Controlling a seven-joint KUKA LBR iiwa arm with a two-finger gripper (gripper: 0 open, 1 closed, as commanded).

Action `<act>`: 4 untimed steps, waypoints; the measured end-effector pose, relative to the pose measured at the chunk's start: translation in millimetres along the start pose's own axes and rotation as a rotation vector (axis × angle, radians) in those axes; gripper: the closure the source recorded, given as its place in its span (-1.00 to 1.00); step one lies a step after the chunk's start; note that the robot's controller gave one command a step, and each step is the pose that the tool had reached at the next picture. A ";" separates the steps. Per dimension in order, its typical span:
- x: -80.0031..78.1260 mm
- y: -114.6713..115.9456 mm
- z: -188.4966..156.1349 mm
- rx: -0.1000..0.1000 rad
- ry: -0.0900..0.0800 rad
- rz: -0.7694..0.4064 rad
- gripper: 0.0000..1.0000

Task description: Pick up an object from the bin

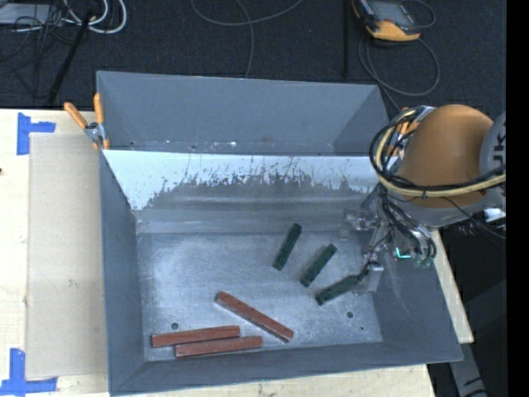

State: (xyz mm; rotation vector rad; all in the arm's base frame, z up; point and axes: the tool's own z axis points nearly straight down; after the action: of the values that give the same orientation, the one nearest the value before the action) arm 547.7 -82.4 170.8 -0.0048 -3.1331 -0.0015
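Grey metal bin, floor scratched and pale. Three dark green sticks in the right half: one at the left, one just beside it, one lowest and nearest the right wall. Three brown sticks near the front: one slanted, two lying side by side. Down at the right end of the lowest green stick, touching it: the gripper. Jaws squeezed or let go, cannot tell.

cam: just the one, up above the bin, looked down, tilted a bit off to one side | range: pretty close, whole bin fit plus some floor behind | arm sat at frame right
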 end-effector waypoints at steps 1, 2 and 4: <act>8.1 -11.7 101.2 0.001 -0.009 -0.002 -1.00; 5.7 -11.4 96.7 0.002 -0.014 -0.007 1.00; -31.5 3.6 100.3 0.002 -0.011 -0.205 -1.00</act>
State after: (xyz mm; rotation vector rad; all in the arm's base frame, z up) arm 578.4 -78.8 70.2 0.3165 -3.1286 0.0000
